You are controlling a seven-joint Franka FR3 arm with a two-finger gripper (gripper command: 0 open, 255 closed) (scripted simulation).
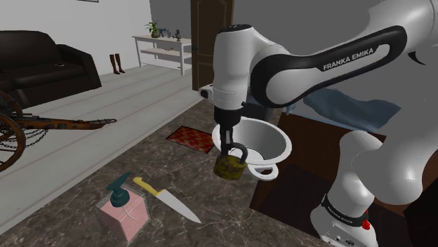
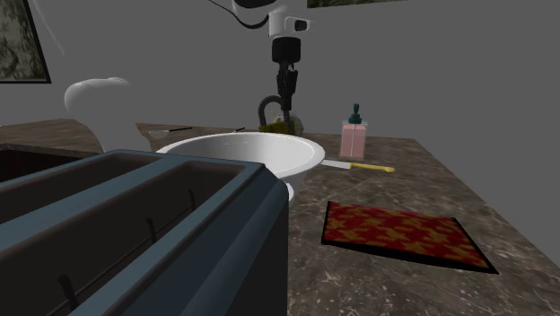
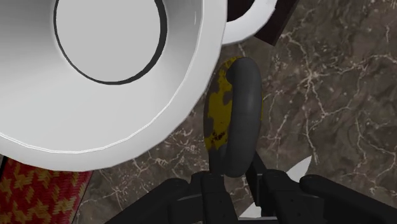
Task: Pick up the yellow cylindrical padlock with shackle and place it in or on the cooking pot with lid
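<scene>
My black gripper (image 1: 227,145) is shut on the dark shackle (image 3: 245,114) of a worn yellow padlock (image 1: 229,167), which hangs from it above the dark marble counter. In the shoulder view the padlock sits just left of the white pot (image 1: 281,137), level with its rim; no lid shows on the pot. The wrist view has the yellow body (image 3: 218,108) beside the pot's rim (image 3: 191,95), with the gripper (image 3: 232,173) clasping the shackle's near end. From the second exterior view, the gripper (image 2: 285,90) and padlock (image 2: 280,126) hang behind the pot's far rim (image 2: 242,146).
A pink soap dispenser (image 1: 125,210) and a yellow-handled knife (image 1: 168,200) lie on the counter toward the shoulder view's lower left. A red patterned mat (image 1: 191,137) lies beside the pot. A dark toaster-like box (image 2: 135,233) fills the second exterior view's foreground.
</scene>
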